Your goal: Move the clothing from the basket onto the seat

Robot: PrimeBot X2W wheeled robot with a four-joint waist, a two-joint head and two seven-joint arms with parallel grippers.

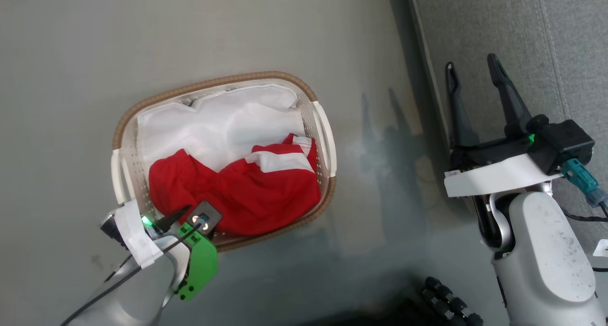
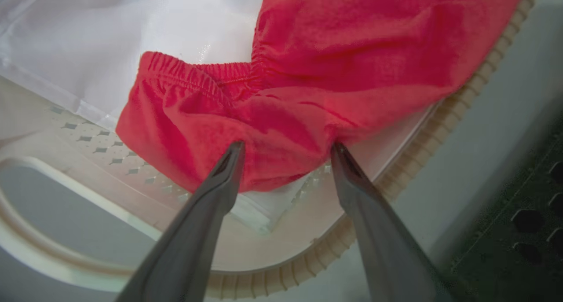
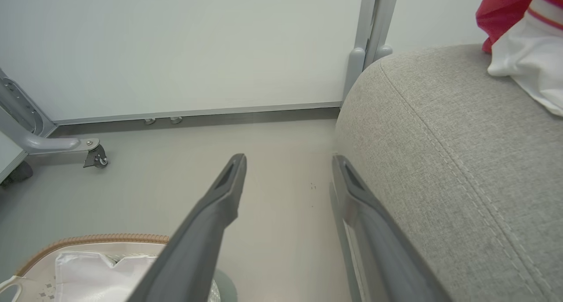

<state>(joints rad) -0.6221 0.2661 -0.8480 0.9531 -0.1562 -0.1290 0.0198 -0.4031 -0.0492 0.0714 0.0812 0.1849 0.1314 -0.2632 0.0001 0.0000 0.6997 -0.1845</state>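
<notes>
Left tool [image 2: 286, 148]: fingers spread wide, nothing held. Its tips sit at the near edge of the clothing [image 2: 308, 73], with a red fold bulging between them. Whether the tips press into the fabric or rest just against it, the left wrist view does not settle.

The clothing is in the basket [image 1: 213, 81], heaped in its near half on the white liner sheet [image 1: 223, 121]. The basket stands on the floor [image 1: 71, 55], left of the seat [image 1: 522, 31] and apart from it.

Right tool [image 1: 470, 62]: fingers wide apart, empty, held at the seat's left edge.

Risks, as a judgement:
- A white corner lies directly under the red fold between the left tips. Closing there may pinch the liner with the garment and drag it out too.
- The basket wall by the tips is perforated, so a tip pushed deep could snag in a hole and lift or tip the light basket.
- A shallow bite on one fold may slip during the carry to the right, dropping the garment onto the floor.

Views compared:
- The head view gives the layout and the white stripe trim at the heap's far right.
- The left wrist view gives the elastic waistband and that white corner.
- The right wrist view shows a second garment [image 3: 519, 29], red and white, lying on the seat's far part, so the task looks partly done.
</notes>
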